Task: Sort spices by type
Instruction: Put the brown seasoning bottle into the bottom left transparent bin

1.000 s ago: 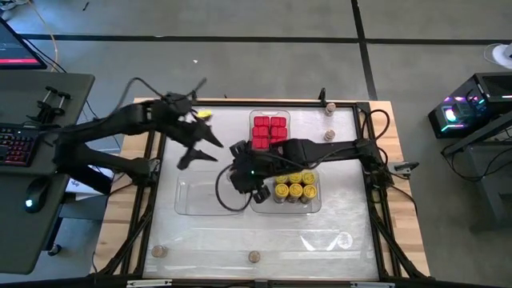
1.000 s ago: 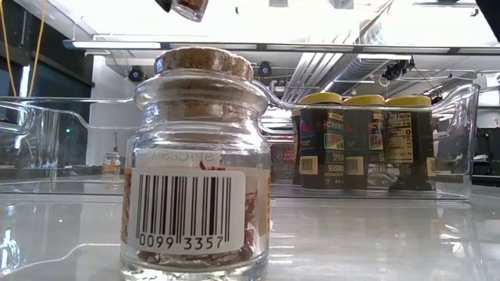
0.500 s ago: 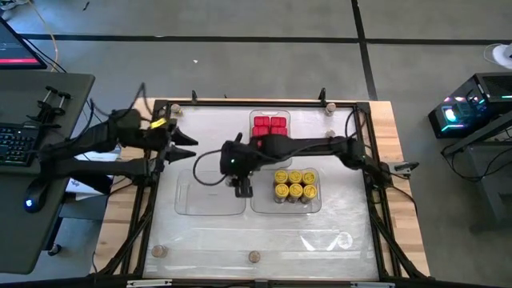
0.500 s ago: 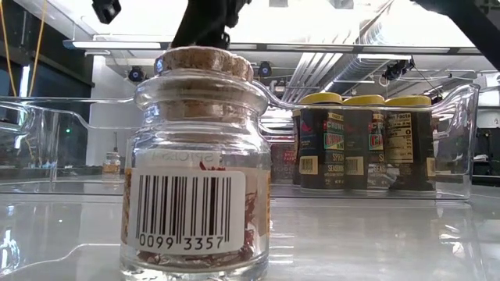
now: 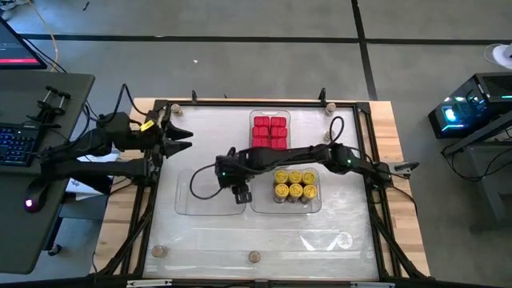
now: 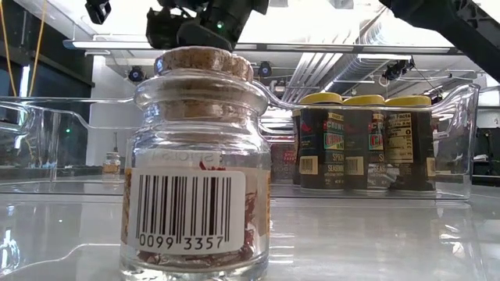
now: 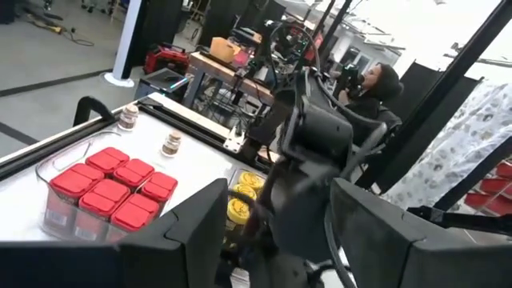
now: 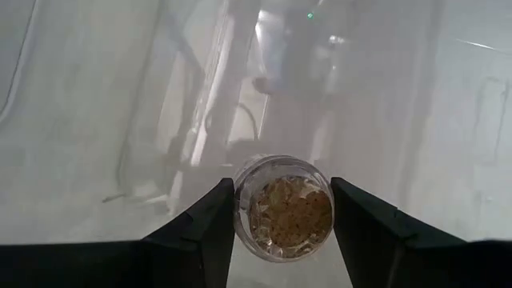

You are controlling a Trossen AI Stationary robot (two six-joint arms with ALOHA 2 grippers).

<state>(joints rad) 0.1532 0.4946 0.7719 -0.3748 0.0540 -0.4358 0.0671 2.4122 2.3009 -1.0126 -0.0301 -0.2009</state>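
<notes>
My right gripper (image 5: 240,194) hangs over the empty left clear tray (image 5: 192,204), shut on a small cork-topped spice jar (image 8: 284,212). In the low view the gripper (image 6: 199,27) shows behind a like jar (image 6: 199,164) that stands on its base on the table. Red boxy spices (image 5: 270,132) stand in the far tray, yellow-lidded jars (image 5: 295,185) in the right tray. My left gripper (image 5: 180,136) is open and has nothing in it at the table's left edge; its fingers (image 7: 200,232) frame the right arm farther off. My right gripper pinches the jar's round glass body (image 8: 240,210) between its two fingers, one on each side. The fingers come from above, slanting down. The jar is upside down, its clear glass base up.
Loose cork jars stand near the near edge (image 5: 254,257) (image 5: 158,251) and at the far right (image 5: 329,134) (image 5: 329,106). The trays' clear walls (image 6: 469,101) rise around the sorted spices. A person sits beyond the table (image 7: 376,80).
My right gripper has come down toward the left tray with the cork jar still in its fingers, and has rolled a little. My left gripper has drawn back toward the table's left edge, has turned level, and stays open.
</notes>
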